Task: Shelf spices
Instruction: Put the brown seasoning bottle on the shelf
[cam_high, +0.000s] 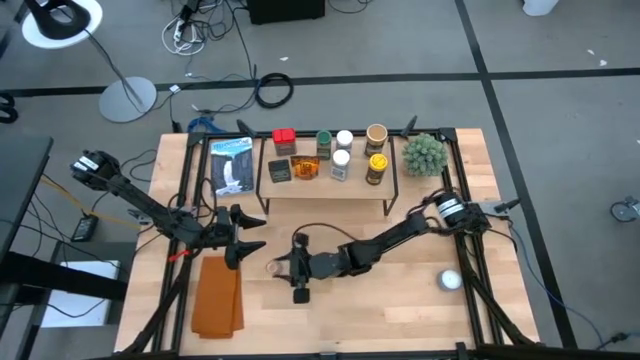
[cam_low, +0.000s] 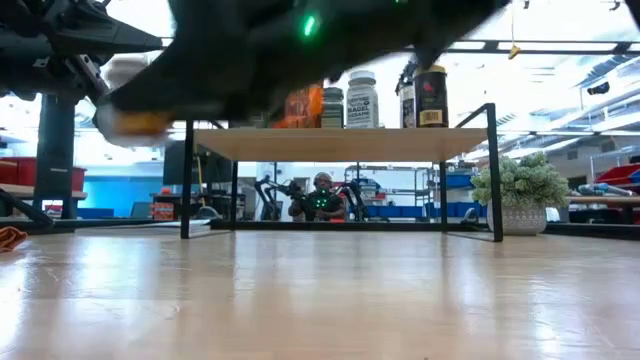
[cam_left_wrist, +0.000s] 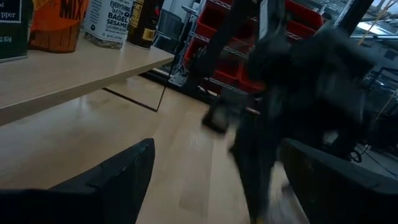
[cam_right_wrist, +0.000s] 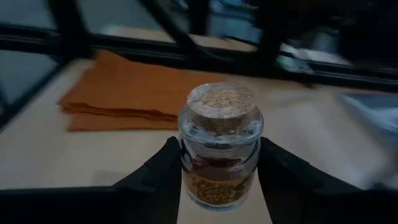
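Right gripper (cam_high: 283, 266): reaches leftward across the near-centre of the table (cam_high: 380, 310), in front of the shelf (cam_high: 325, 188). In the right wrist view its two dark fingers (cam_right_wrist: 158, 171) flank a small glass jar with a cork stopper (cam_right_wrist: 219, 146); the fingers lie at the glass on both sides and hold it. In the high view the jar appears only as a small pale spot at the gripper's tip, held above the tabletop.

Left gripper (cam_high: 247, 232): waits just left of the right gripper, near the table's left-centre, jaws spread wide and holding nothing.

Shelf: a low light-wood board on thin black legs, at the far centre of the table. On it stand a red square tin (cam_high: 284, 140) and a small dark box (cam_high: 279, 169) at the left end, an orange-labelled jar (cam_high: 305, 168), a green-lidded jar (cam_high: 324, 144), two white-lidded jars (cam_high: 342, 152), a tan-lidded jar (cam_high: 376, 136) and a yellow-lidded jar (cam_high: 376, 167) at the right end.

Other items: an orange folded cloth (cam_high: 218, 295) at the near left; a green spiky plant ball (cam_high: 423, 153) just right of the shelf; a white round object (cam_high: 450, 281) at the near right; a printed card (cam_high: 232, 165) left of the shelf.
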